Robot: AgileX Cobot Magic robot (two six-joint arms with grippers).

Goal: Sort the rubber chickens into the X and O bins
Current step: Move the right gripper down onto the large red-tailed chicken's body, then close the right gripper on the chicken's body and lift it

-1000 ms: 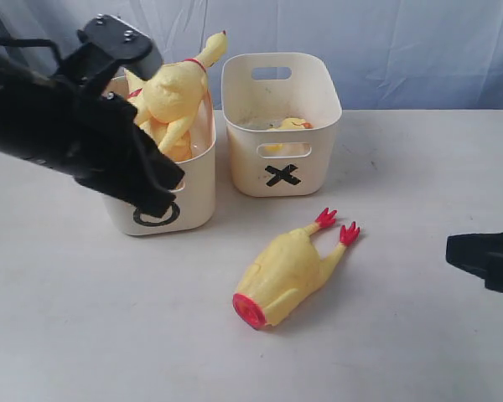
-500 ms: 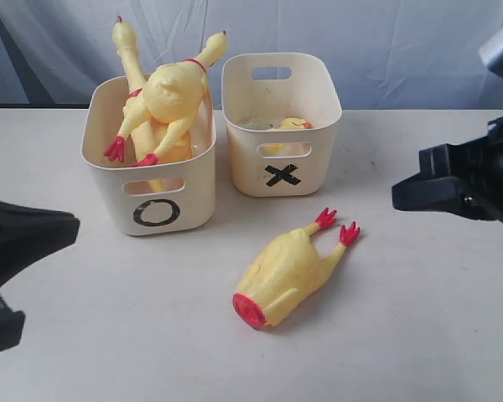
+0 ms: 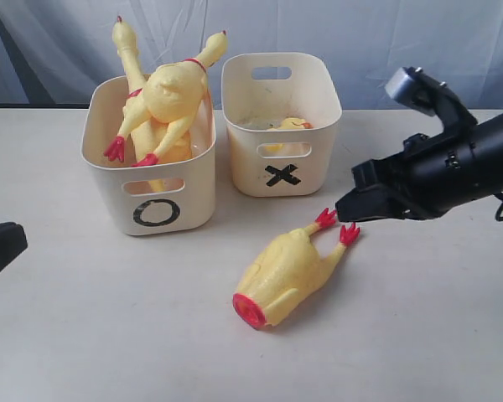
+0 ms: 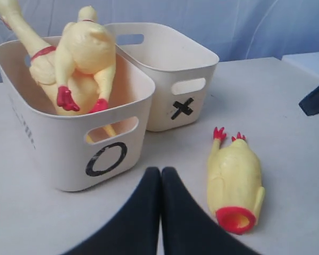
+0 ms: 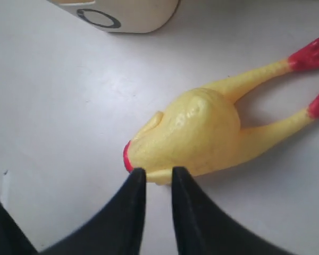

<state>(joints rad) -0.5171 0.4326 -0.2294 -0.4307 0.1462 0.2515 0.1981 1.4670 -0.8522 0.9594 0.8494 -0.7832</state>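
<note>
Right gripper [image 5: 158, 173], slightly parted, hangs beside headless chicken [image 5: 196, 133] lying clear of X bin [image 3: 250, 159]; left gripper [image 4: 160, 175] closed.

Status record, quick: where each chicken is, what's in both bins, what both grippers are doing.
O bin: two long chickens inside, necks and feet sticking out above the rim
X bin: one small chicken, partly visible inside
headless chicken: lying on the table in front of the X bin, unsorted
left gripper: shut, empty, apart from the bins
right gripper: jaws slightly apart, empty, close to the headless chicken
left to sort: the headless chicken
</note>
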